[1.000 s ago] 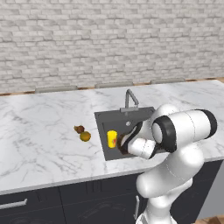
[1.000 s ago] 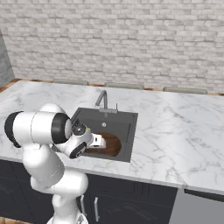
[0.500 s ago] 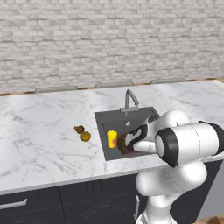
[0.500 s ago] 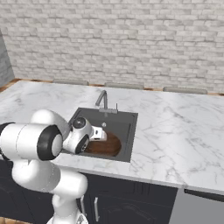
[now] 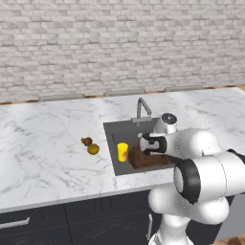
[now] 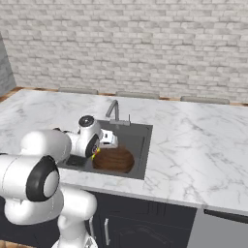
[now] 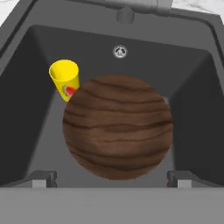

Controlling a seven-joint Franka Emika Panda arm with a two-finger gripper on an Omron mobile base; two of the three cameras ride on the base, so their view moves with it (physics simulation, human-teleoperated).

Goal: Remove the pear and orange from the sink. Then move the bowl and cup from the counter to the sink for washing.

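The white marbled surface (image 5: 43, 158) runs across the middle of the left base view, under a grey brick wall (image 5: 119, 43) filling the upper part of the frame. The dark grey sink (image 5: 111, 139) is sunk into the surface just right of centre in that view, with the grey faucet (image 5: 141, 107) rising at its far edge; in the hand view the sink's walls frame the whole picture and the round steel drain (image 7: 120, 51) sits near the top centre.

The brown wood-look bowl (image 7: 117, 131) lies on the sink floor in the centre of the hand view, covering much of the basin, and shows as a dark disc at centre in the right base view. The yellow cup (image 7: 64, 78) stands upright in the sink at the upper left of the hand view, right against the bowl's rim, its red-orange mark facing the camera.

The tool (image 7: 111, 177) hangs above the bowl with its two dark tips spread wide at the bottom corners of the hand view, holding nothing.

On the surface to the left of the sink in the left base view, the orange (image 5: 93, 149) lies just beside the dark reddish-brown pear (image 5: 86, 141), the pear slightly higher in the frame, both well apart from the sink's edge.
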